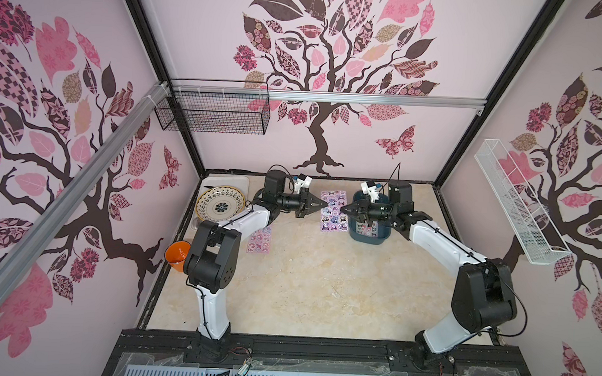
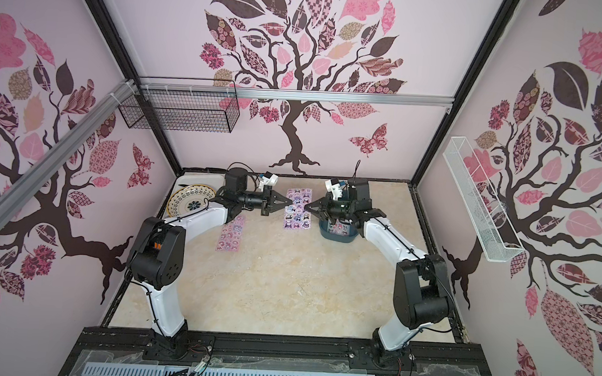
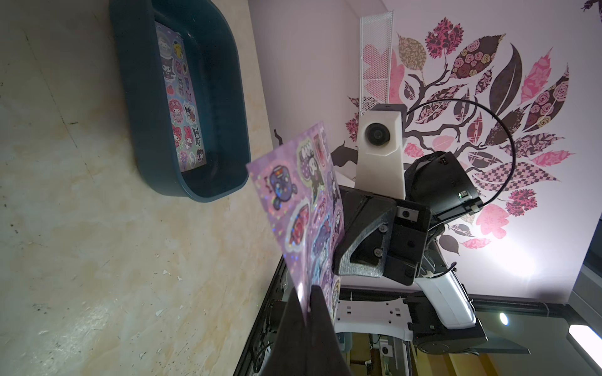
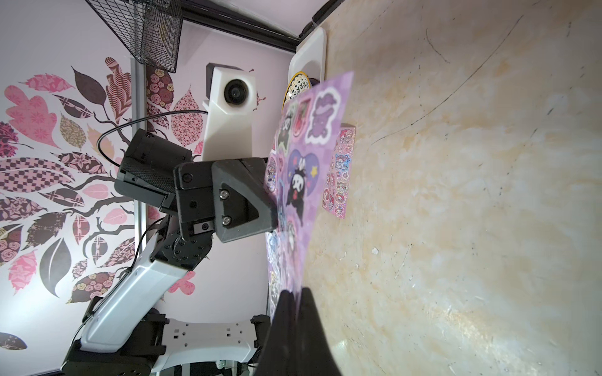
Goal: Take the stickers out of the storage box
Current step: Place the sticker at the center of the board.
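A purple sheet of stickers hangs a little above the table between my two grippers. My left gripper is shut on one long edge of it, and the left wrist view shows its jaws pinching the sheet. Opposite it, my right gripper is shut on the other edge. The dark teal storage box stands under the right wrist, with another sheet lying flat inside. A pink sheet lies on the table by the left arm.
A patterned plate rests on a white tray at the back left. An orange cup stands at the left edge. A black wire basket and a white one hang on the walls.
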{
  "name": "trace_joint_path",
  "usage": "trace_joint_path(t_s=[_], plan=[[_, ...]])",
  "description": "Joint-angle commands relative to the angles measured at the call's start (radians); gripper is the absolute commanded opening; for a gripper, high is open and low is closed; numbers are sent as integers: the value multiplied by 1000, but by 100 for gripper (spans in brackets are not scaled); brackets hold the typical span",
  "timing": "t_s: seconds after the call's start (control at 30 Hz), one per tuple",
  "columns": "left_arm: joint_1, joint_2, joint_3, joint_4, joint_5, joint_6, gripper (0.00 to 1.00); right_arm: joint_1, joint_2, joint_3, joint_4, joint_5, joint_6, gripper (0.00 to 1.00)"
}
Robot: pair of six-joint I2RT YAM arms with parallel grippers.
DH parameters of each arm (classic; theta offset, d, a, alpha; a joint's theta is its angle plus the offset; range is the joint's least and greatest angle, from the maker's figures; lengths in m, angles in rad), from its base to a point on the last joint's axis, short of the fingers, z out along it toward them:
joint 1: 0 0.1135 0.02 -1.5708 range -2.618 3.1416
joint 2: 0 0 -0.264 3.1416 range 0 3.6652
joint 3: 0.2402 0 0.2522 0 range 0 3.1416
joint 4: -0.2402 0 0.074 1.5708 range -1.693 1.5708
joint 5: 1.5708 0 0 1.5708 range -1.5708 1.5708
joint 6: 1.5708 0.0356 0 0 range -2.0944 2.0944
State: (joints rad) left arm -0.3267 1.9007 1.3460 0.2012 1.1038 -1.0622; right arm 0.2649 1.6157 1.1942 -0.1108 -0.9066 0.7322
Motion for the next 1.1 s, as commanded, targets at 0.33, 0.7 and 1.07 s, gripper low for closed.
trace_joint_path(t_s=[0.33, 0.7, 1.07], plan=[[31, -47, 45, -331, -54, 243, 11, 42, -12, 67, -151, 82, -99, 0], [313, -181, -96, -516, -166, 378, 32, 179, 170, 163, -130, 183, -71, 0], [382, -308, -220, -551, -286, 486, 32, 345, 515, 352, 108, 268, 106, 0]])
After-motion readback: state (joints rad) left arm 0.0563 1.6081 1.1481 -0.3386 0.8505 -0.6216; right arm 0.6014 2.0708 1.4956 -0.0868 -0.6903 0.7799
